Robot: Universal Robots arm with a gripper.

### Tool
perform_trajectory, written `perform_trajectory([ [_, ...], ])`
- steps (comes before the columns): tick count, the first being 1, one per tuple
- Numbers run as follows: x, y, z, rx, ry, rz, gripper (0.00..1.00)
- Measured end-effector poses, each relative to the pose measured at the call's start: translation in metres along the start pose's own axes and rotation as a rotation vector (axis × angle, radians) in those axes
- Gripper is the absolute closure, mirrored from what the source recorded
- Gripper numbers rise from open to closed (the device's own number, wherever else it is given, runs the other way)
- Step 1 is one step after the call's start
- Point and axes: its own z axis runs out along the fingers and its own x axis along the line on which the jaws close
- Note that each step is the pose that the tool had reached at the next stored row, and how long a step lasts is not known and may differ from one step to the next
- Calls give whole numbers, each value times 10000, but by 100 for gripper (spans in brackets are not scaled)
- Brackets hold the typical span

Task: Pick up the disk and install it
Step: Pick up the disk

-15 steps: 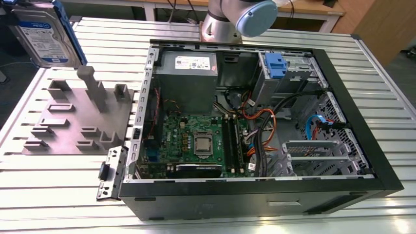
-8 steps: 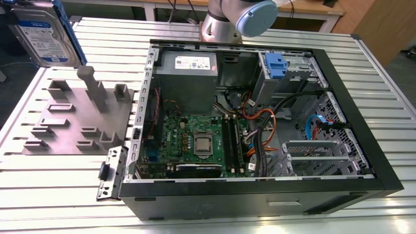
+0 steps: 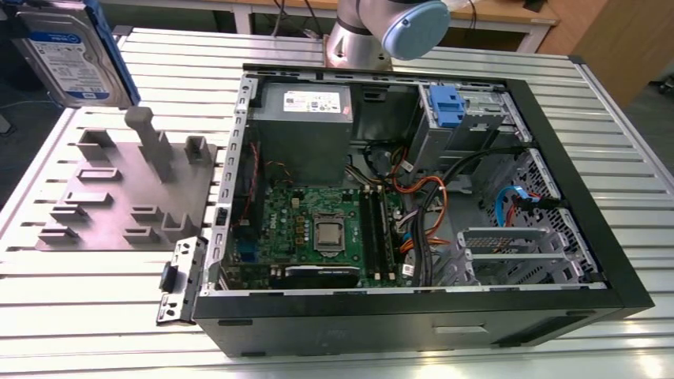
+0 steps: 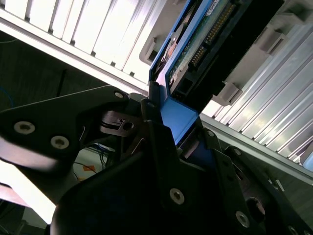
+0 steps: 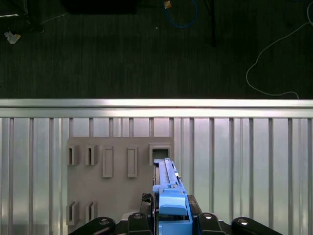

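Observation:
The disk (image 3: 69,55) hangs upright in the air at the exterior view's far upper left, above the grey fixture plate (image 3: 126,189). Its silver body, white-and-blue label and blue bracket all show. In the first wrist view the disk (image 5: 170,196) is seen edge-on, its blue bracket clamped in my gripper (image 5: 171,223) over the fixture plate (image 5: 112,186). The second wrist view shows the black fingers (image 4: 156,137) pressed against the blue bracket, with the disk's (image 4: 195,54) connector edge facing the camera. My gripper is shut on the disk.
An open computer case (image 3: 421,316) lies on the slatted aluminium table (image 3: 95,316), with a motherboard, cables and a grey power-supply box (image 3: 305,118) inside. A blue latch (image 3: 447,106) sits at the drive bay. The arm's base (image 3: 368,31) stands behind the case. Dark floor (image 5: 146,49) lies past the table edge.

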Motion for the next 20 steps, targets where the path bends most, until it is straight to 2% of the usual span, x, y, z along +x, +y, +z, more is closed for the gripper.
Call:
perform_trajectory([
  [20,-1,-1,-70,1,-7,-2,63],
])
